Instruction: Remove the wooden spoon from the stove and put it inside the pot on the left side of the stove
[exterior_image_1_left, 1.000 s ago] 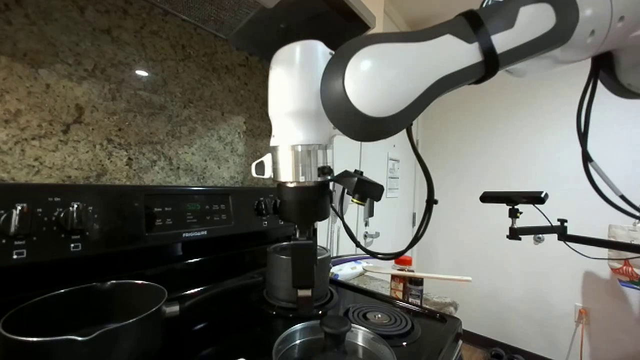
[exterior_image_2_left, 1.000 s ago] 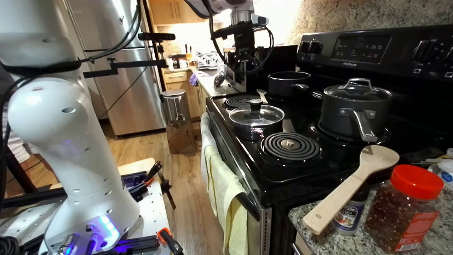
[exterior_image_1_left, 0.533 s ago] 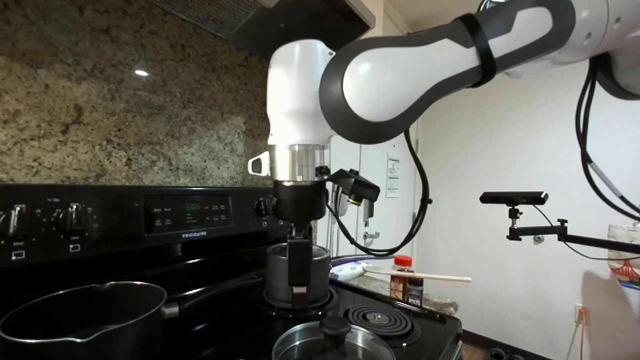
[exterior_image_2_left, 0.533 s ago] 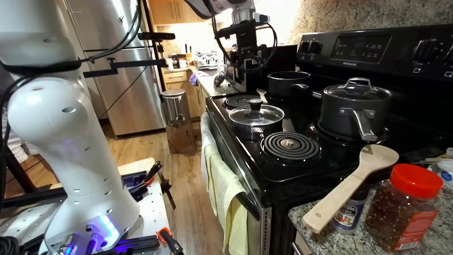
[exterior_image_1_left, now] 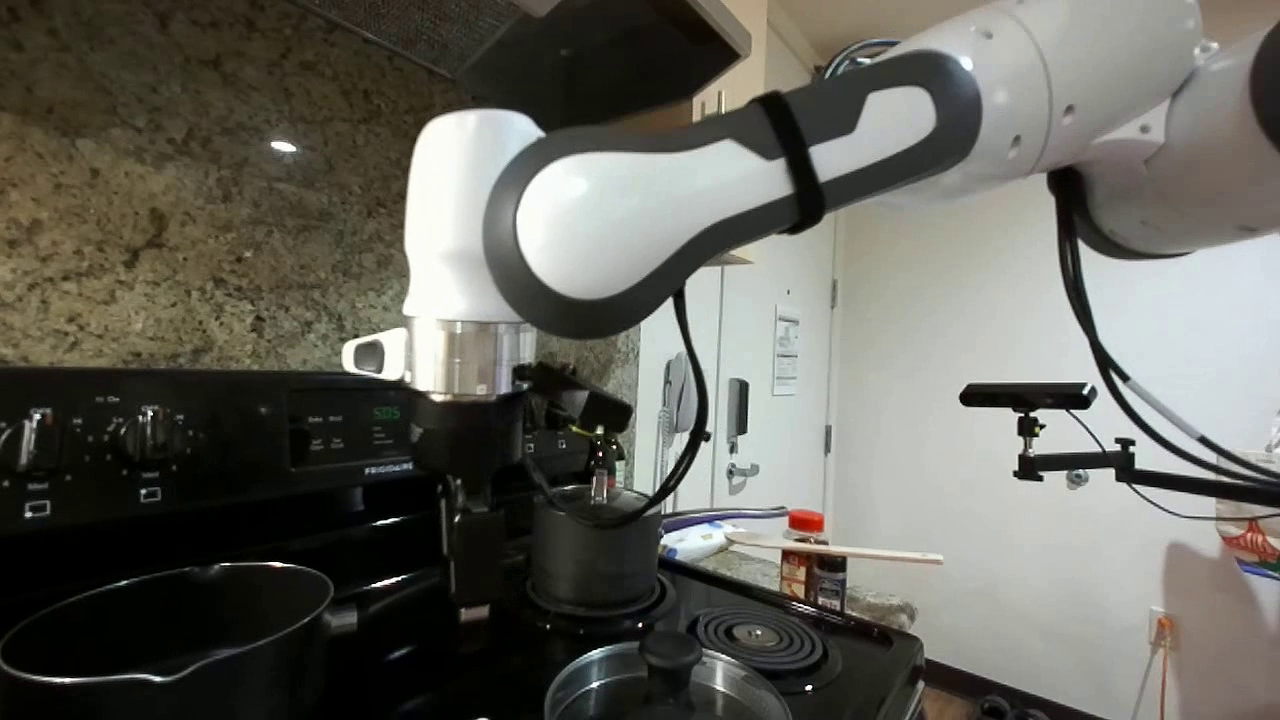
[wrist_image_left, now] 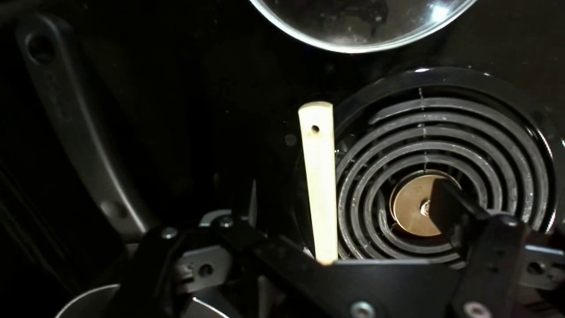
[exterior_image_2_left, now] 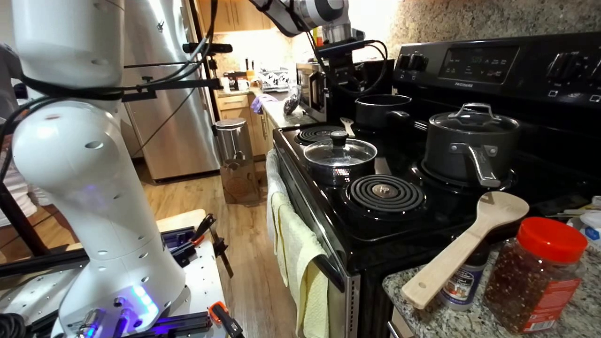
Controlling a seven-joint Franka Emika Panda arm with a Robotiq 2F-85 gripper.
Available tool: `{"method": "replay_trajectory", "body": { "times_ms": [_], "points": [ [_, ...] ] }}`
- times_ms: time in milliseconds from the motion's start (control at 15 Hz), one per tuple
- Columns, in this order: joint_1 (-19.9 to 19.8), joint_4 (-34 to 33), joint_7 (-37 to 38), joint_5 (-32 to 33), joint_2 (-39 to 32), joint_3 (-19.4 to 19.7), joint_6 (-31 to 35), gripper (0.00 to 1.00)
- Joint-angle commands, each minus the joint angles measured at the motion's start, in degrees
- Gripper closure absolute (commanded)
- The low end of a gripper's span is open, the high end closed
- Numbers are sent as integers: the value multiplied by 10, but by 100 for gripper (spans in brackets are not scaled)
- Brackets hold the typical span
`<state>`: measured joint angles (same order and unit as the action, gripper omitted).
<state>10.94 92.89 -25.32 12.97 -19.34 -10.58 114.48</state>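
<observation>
In an exterior view I list: one end effector (exterior_image_1_left: 472, 602), pointed down over one black stove (exterior_image_1_left: 430, 668); one large pot (exterior_image_1_left: 258, 668) at left; one glass-lidded pan (exterior_image_1_left: 670, 668) in the foreground. In an exterior view I add one wooden spatula (exterior_image_2_left: 465, 249), crossing over a small spice bottle (exterior_image_2_left: 461, 287), beside one red-lidded jar (exterior_image_2_left: 537, 277). In the wrist view I record the end effector as released, jaws spread wide, and one wooden spoon (wrist_image_left: 319, 185) on the stove along the edge of a coil burner (wrist_image_left: 410, 208), holed end toward the glass-lidded pan, lower part hidden by the end effector.
</observation>
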Motion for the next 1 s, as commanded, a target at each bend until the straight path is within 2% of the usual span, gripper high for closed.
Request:
{"method": "replay_trajectory", "body": {
  "times_ms": [0, 200, 400, 867, 933],
  "points": [
    [8, -113, -64, 28, -96, -1, -60, 0],
    [22, -170, -74, 65, -157, 8, -73, 0],
    [30, -219, -83, 76, -202, 13, -94, 0],
    [13, -262, -77, 32, -226, 12, -208, 0],
    [13, -266, -74, 27, -229, 12, -221, 7]
  ]
}}
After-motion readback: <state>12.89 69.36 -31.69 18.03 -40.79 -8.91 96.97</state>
